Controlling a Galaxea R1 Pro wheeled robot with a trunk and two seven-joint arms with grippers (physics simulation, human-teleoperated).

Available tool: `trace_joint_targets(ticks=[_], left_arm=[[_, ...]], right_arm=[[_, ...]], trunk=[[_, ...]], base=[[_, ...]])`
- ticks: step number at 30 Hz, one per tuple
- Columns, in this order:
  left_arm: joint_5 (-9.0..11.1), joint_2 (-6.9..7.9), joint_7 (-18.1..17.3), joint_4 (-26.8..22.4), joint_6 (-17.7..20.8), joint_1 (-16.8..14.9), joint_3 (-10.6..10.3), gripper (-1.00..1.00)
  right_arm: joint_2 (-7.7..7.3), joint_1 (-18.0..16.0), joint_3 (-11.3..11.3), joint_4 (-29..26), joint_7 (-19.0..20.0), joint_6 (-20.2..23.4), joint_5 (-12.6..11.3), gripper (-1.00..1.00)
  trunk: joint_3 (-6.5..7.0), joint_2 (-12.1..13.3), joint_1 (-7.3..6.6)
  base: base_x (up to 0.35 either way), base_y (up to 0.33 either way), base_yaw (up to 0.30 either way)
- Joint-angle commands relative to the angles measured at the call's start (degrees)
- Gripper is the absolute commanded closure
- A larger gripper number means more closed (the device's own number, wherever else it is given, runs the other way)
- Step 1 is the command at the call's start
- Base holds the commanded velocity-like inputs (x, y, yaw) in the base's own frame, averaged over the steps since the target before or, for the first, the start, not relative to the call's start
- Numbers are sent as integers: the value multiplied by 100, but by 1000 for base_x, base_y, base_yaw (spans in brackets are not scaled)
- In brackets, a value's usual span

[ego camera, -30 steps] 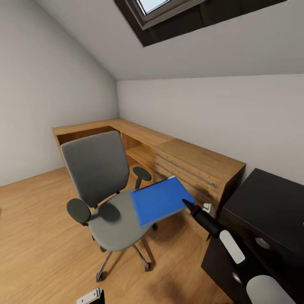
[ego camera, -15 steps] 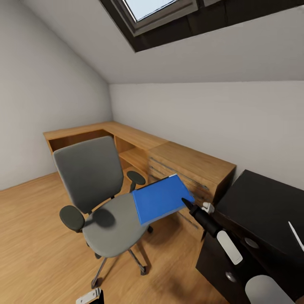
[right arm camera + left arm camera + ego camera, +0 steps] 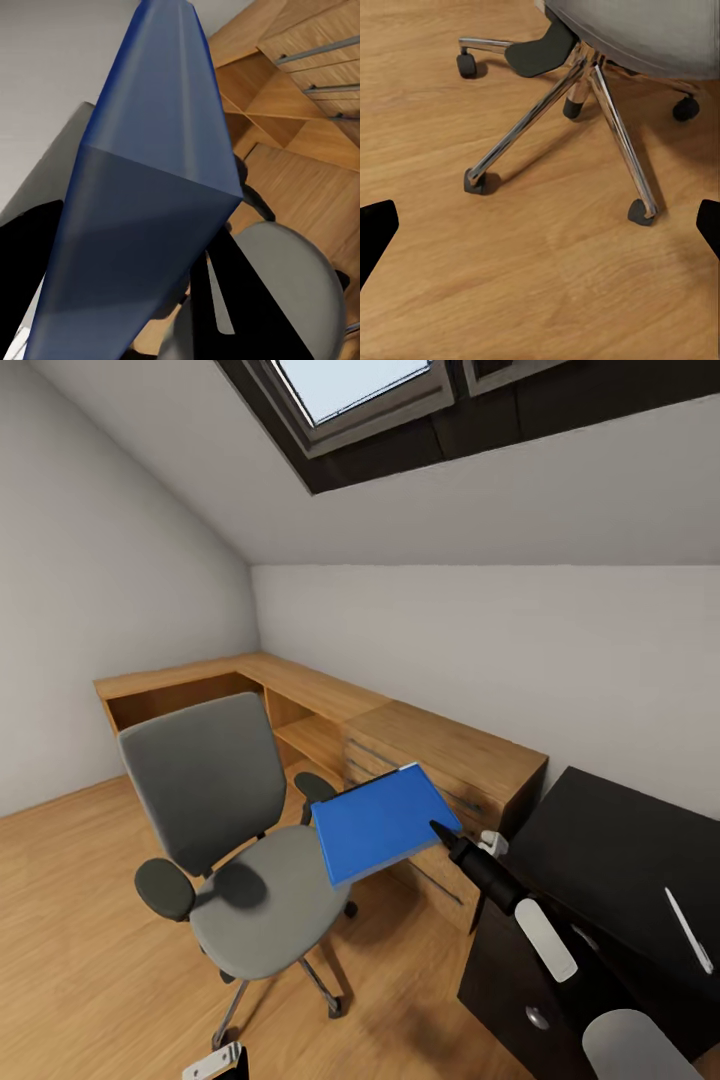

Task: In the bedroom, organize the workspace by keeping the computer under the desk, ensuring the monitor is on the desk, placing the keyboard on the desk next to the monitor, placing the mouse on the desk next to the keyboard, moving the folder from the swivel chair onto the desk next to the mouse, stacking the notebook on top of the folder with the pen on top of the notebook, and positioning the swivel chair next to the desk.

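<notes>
The blue folder hangs tilted over the right edge of the grey swivel chair's seat, and my right gripper is shut on its near corner. In the right wrist view the folder runs between the dark fingers, with the seat below. A thin white pen lies on the black desk top at the right. My left gripper hangs low over the floor and is open; its fingertips stand wide apart above the chair's wheeled base.
A wooden L-shaped desk with drawers and open shelves runs along the back wall behind the chair. The black desk's drawer front is close on my right. A skylight sits in the sloped ceiling. Open wooden floor lies to the left.
The whole view has swung up and to the right, so the chair sits further left and the black desk top with the pen has come into view. The folder stays in my right gripper.
</notes>
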Motion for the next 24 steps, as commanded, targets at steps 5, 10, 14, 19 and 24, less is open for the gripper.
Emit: trace_joint_targets(ticks=[5, 10, 14, 19, 24], left_arm=[[10, -10, 42, 0, -55, -3, -47, -100], [24, 18, 89, 9, -87, 8, -29, -100], [35, 29, 101, 10, -161, 152, -24, -100], [50, 59, 117, 11, -394, 196, -17, -100], [53, 59, 118, 11, -478, 206, -15, -100]], right_arm=[[3, -1, 16, 4, -2, 38, -51, 100], [11, -6, 10, 23, -3, 12, -47, 100], [14, -5, 9, 40, -1, 0, -54, 100], [39, -6, 22, 238, 4, -93, -73, 100], [250, -7, 19, 368, -47, -244, -63, 100]], trunk=[[85, 199, -111], [175, 400, -221], [246, 560, -309], [336, 761, -418], [426, 961, -528]], base=[[0, 0, 0], [0, 0, 0], [0, 0, 0], [0, 0, 0], [0, 0, 0]])
